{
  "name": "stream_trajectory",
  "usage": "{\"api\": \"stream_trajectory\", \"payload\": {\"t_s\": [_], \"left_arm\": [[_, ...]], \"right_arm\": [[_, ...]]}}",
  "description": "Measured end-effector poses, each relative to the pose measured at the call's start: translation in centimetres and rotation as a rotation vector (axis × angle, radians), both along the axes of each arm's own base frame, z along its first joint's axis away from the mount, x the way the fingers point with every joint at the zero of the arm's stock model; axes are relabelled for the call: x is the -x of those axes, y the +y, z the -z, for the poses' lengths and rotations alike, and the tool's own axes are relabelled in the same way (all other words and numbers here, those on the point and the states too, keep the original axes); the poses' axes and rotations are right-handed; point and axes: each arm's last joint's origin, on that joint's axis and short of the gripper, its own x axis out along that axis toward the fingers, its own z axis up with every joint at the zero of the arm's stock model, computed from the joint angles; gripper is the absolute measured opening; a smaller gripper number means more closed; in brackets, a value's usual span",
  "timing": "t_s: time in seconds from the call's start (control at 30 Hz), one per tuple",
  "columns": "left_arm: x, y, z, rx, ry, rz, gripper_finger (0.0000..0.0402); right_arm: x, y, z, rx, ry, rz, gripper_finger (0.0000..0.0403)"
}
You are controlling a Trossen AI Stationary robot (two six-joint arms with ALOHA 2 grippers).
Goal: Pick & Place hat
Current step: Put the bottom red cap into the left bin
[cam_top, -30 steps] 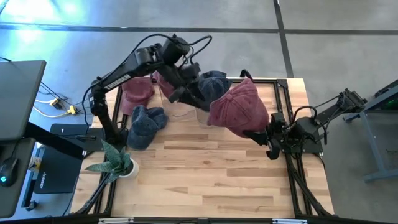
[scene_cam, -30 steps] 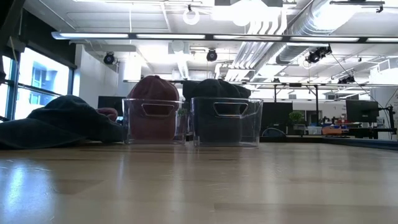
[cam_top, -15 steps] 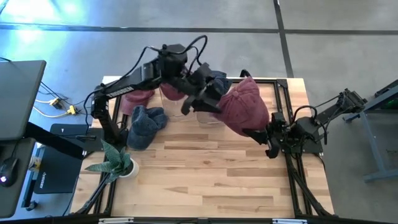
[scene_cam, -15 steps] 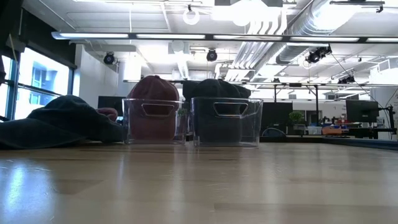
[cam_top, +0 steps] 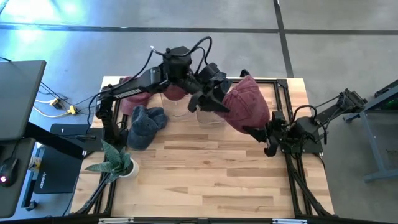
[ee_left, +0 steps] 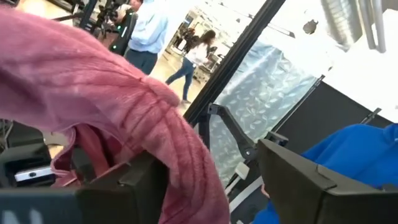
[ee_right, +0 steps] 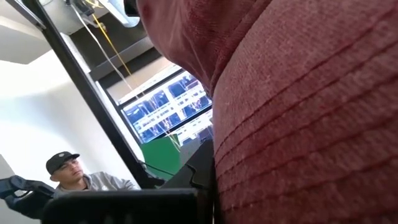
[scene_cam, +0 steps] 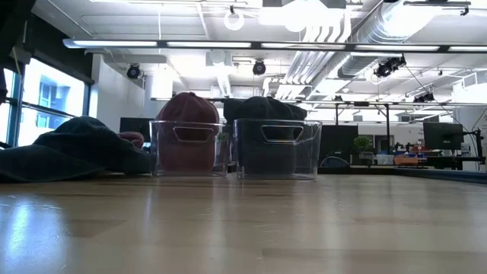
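Observation:
A red hat (cam_top: 245, 104) hangs in the air over the table's far right part, with my right gripper (cam_top: 264, 134) shut on it. In the right wrist view its ribbed cloth (ee_right: 311, 124) fills the right half of the picture. My left gripper (cam_top: 214, 102) has come level from the left to the hat's left side. It is open, and a rolled edge of the hat (ee_left: 186, 162) lies between its two fingers. Two clear bins stand at the far edge, one with a red hat (scene_cam: 186, 133) and one with a dark blue hat (scene_cam: 266, 129). My right gripper holds the red hat at its edge on the near right (cam_top: 255, 127), coming in from the table's right side, nearly level. The hat stands up and away from the fingers toward the far left, clear of the table. The cloth itself hides the pinch. My left gripper's fingers (ee_left: 143, 180) stand on either side of the hat's edge; I cannot tell whether they touch it.
A blue hat (cam_top: 146, 124) lies on the table at the left, and another red hat (cam_top: 138, 93) lies behind it. A potted plant (cam_top: 115, 162) stands at the near left corner. Bare wood (cam_top: 205, 180) covers the near half of the table. People show in the room beyond.
My left gripper has moved toward the table's right edge, away from the bins and up to the red hat, turning as it went, so that its fingers now stand around the hat's left edge. The right gripper and the hat have kept still.

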Motion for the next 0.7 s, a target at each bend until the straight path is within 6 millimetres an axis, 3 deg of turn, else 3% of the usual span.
{"api": "stream_trajectory", "payload": {"t_s": [0.5, 0.7], "left_arm": [[0.10, -0.16, -0.32, -0.100, -0.105, 0.069, 0.0015], [0.24, -0.13, -0.83, -0.114, -0.165, 0.094, 0.0016]], "right_arm": [[-0.01, 0.06, 0.02, 0.024, 0.002, -0.013, 0.0027], [0.01, 0.08, -0.05, 0.039, 0.004, -0.020, 0.0061]]}}
